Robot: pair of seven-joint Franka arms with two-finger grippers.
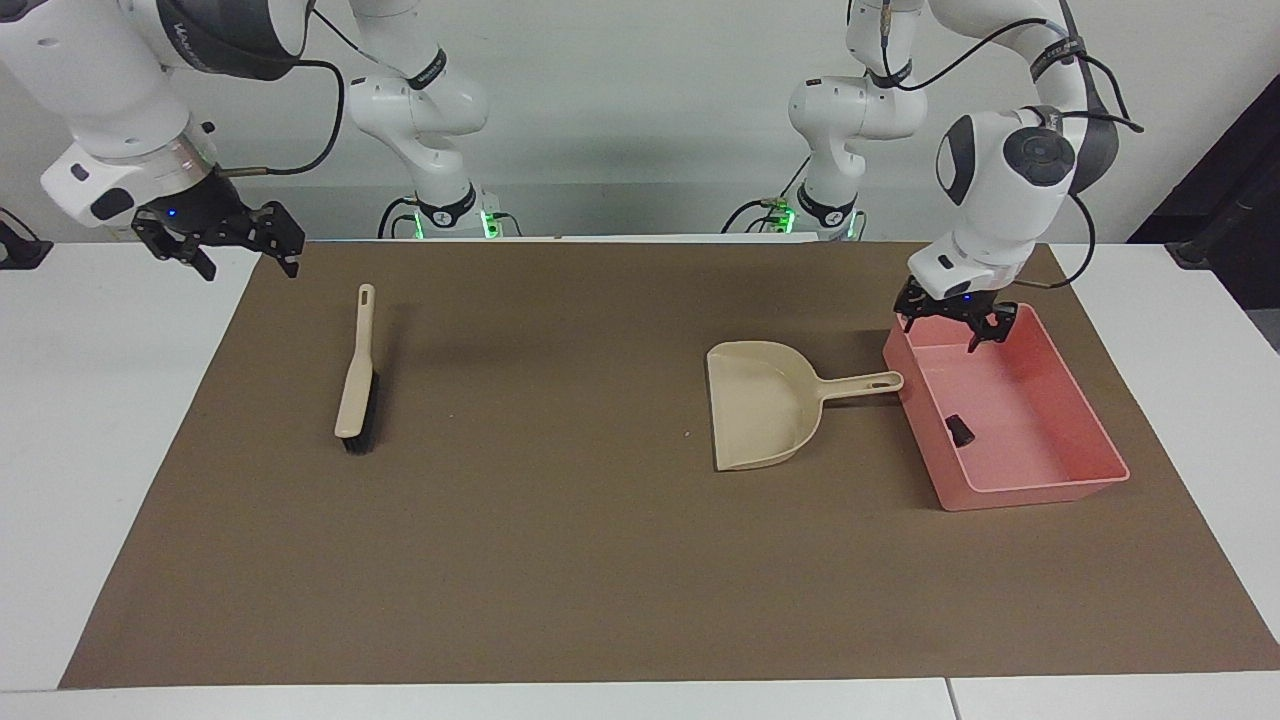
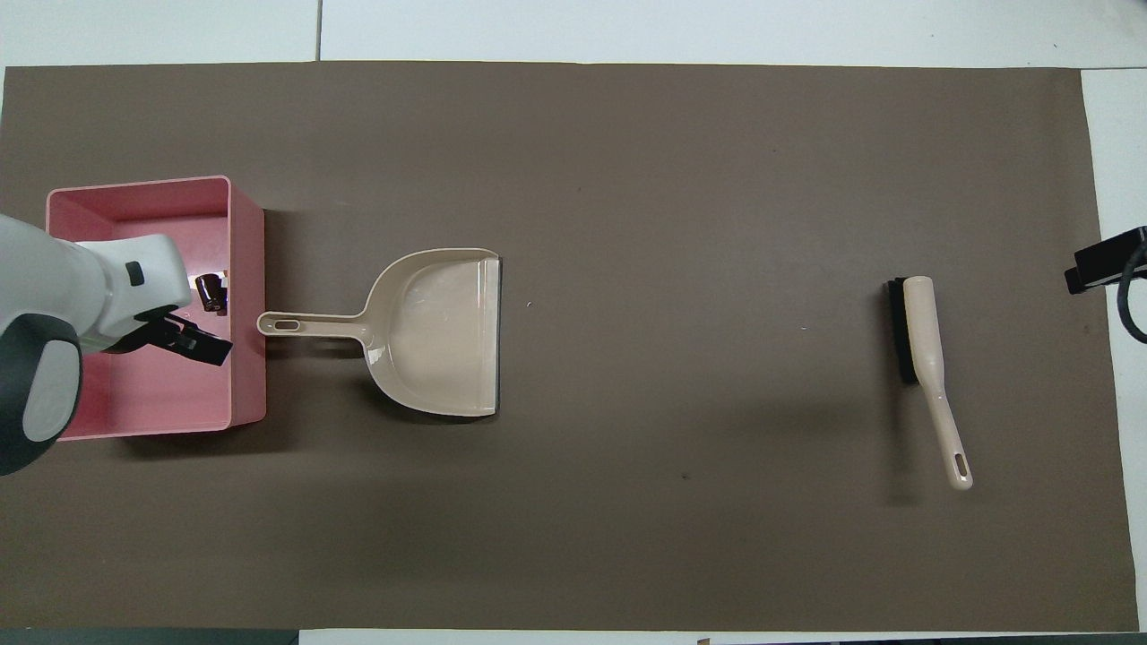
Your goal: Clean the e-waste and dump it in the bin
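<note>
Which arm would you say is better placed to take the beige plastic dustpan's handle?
Left, probably: the left gripper hangs open over the pink plastic tray beside the dustpan's handle; the right gripper waits near the beige brush.

Only readable-ish text: dark lettering on the white and dark grey right robot arm's (image 1: 205, 30) upper band, facing view, too partial to spell out; similar small print on the white left robot arm's black cable strap (image 1: 1058, 47), illegible. Overhead view shows no text, labels or numbers on anything
</note>
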